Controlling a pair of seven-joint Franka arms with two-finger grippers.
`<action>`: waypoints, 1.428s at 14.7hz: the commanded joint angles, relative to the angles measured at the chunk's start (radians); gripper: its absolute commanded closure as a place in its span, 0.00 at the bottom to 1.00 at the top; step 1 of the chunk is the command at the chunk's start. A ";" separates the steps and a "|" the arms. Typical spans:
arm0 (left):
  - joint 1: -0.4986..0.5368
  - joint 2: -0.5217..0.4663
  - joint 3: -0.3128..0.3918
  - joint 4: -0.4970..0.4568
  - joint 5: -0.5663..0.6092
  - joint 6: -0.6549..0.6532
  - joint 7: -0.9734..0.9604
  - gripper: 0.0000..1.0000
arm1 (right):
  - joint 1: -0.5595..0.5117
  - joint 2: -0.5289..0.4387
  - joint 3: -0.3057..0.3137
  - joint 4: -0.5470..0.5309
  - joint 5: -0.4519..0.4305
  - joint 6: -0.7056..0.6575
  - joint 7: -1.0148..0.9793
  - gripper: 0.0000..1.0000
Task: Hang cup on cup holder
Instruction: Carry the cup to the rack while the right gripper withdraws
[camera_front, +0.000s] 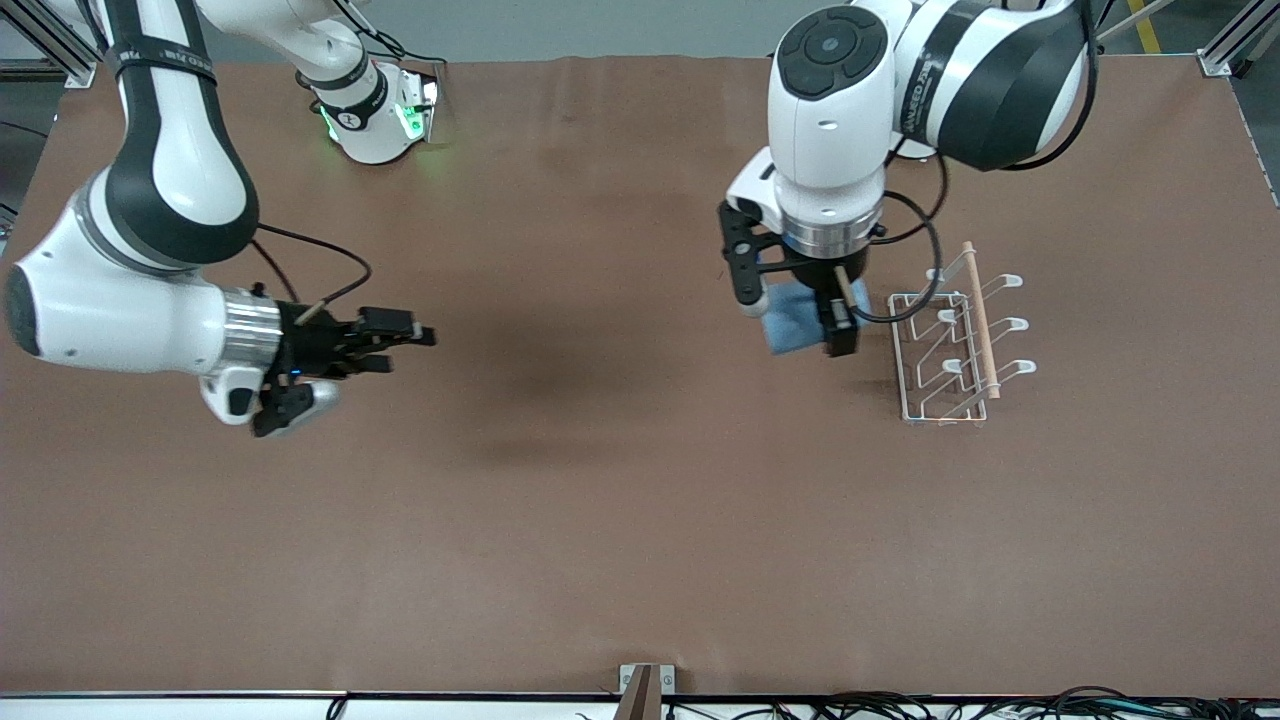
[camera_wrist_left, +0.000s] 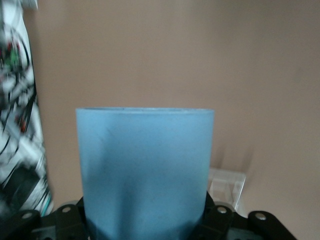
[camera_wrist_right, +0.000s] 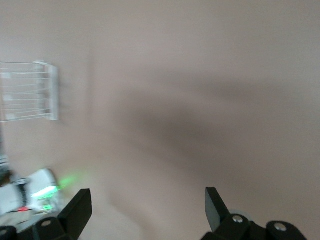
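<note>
The left gripper (camera_front: 797, 318) is pinching the cup (camera_front: 790, 318) between its fingers, holding it in the air over the table (camera_front: 600, 520), just beside the cup holder (camera_front: 945, 345). The cup holder is standing toward the left arm's end of the brown table. The right gripper (camera_front: 395, 350) is moving over bare table, fingers spread apart and holding nothing.

Light-blue cup (camera_front: 790, 318), white wire cup holder (camera_front: 945, 352), brown table (camera_front: 600, 520)
</note>
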 joint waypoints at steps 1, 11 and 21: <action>0.015 -0.022 -0.003 -0.007 0.151 -0.103 0.118 0.53 | -0.002 -0.062 -0.064 -0.026 -0.190 0.009 0.005 0.00; 0.065 -0.012 -0.003 -0.217 0.513 -0.211 0.182 0.55 | -0.005 -0.120 -0.235 0.189 -0.488 -0.102 -0.002 0.00; 0.092 0.056 -0.003 -0.448 0.676 -0.211 -0.047 0.55 | -0.014 -0.131 -0.330 0.368 -0.500 -0.274 0.004 0.00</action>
